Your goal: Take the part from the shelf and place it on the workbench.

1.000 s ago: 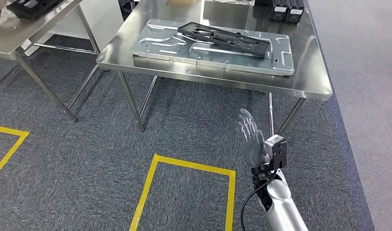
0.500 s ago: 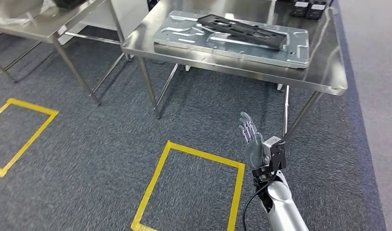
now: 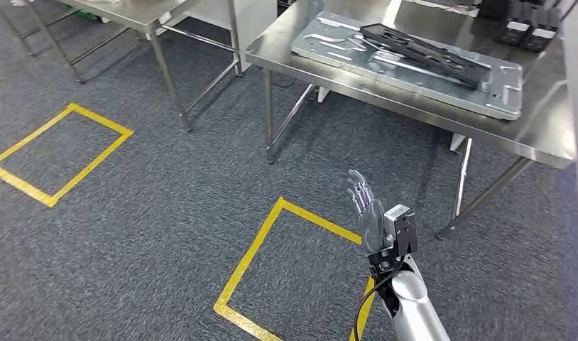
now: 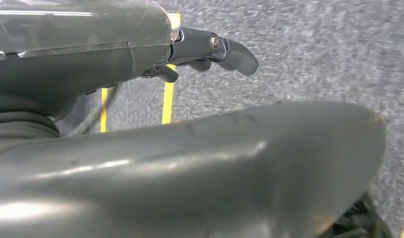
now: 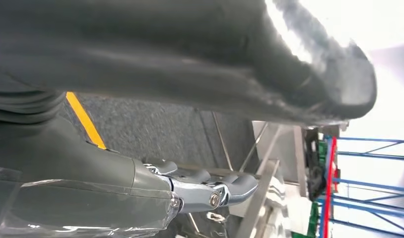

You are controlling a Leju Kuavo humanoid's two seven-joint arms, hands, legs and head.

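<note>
Part [image 3: 427, 51] lies on the metal tray [image 3: 510, 92] up on my desk [image 3: 549, 142]; right robot hand [image 3: 366, 210] is empty, fingers spread, over carpet. Left robot hand [image 4: 210, 49]: can't tell.

Upper right of the head view, a black part [image 3: 427, 52] lies on a pale silver plate [image 3: 407, 64] atop the shiny steel counter [image 3: 542, 135]. Speckled dark grey carpet [image 3: 151, 213] carries yellow tape squares [image 3: 59, 153]. The right hand [image 3: 368, 209] is grey, its arm silver.
</note>
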